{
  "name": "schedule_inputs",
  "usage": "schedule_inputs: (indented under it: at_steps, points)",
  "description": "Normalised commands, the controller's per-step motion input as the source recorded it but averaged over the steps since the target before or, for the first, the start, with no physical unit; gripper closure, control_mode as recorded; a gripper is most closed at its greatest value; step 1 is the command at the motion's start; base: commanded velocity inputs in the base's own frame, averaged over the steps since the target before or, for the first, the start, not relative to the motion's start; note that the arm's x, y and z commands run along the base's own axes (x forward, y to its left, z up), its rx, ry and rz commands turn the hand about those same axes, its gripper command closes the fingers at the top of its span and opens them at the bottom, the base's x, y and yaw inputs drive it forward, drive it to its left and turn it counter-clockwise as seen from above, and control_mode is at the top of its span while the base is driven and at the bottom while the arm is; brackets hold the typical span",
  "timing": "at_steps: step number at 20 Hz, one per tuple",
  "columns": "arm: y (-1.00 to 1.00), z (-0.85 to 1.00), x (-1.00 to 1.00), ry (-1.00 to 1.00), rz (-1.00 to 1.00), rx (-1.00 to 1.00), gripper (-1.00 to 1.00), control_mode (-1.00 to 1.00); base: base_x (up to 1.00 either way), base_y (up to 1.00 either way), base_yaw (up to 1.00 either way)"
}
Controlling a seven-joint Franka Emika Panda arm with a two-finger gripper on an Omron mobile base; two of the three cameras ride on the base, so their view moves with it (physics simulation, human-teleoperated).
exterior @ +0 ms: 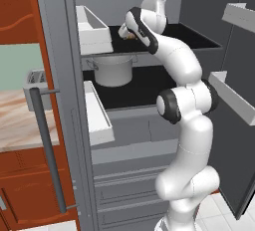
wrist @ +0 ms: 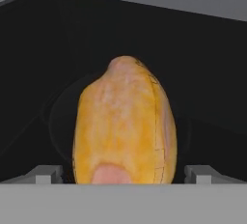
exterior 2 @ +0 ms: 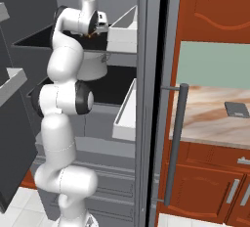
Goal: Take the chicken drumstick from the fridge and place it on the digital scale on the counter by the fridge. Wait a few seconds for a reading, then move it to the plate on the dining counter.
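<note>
Step in hand: retrieval of the chicken drumstick (wrist: 123, 126) from the fridge (exterior: 64, 75), judged to be at the approach stage, with no grasp yet made.

Left to right, as seen from the left base view: a red-brown cabinet (exterior: 20, 6); a grey toaster (exterior: 36, 83) set on the marbled surface (exterior: 20, 123); the fridge door's long bar handle (exterior: 48, 150); white door bins (exterior: 93, 31) on the opened door; a steel pot (exterior: 113, 69) on the middle black shelf (exterior: 139, 88); the white arm reaching onto the upper shelf, where a small golden lump is partly glimpsed beside the wrist.

Tool (wrist: 123, 172): released, jaws standing wide. In the hand view the two finger tips (wrist: 46, 174) are seen on either side of the drumstick's near end, apart from it, with the meat lying lengthwise on the black shelf between them.

Next move, as judged: the tool is to be eased forward slightly so that the meat sits squarely between the jaws, then closed and lifted clear of the shelf before withdrawal past the door bins.

Surface and room: in the right base view, the digital scale (exterior 2: 238, 109) is found lying flat on the marbled surface to the right of the fridge, well apart from the arm, with red-brown cabinets above and below and a pale green wall panel (exterior 2: 215, 64) behind. White floor tiles are noted at the base.
</note>
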Motion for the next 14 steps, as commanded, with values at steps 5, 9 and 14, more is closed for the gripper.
schedule_inputs:
  at_steps: [5, 9, 14]
  points:
    - [0.09, 0.0, -0.01, 0.0, 0.0, 0.0, -1.0, -1.0, 0.0, 0.0, 0.0]
    - [0.11, 0.0, -0.01, 0.0, 0.0, 0.0, 1.0, -1.0, 0.0, 0.0, 0.0]
    - [0.02, 0.0, 0.0, 0.0, 0.0, 0.0, 1.0, -1.0, 0.0, 0.0, 0.0]
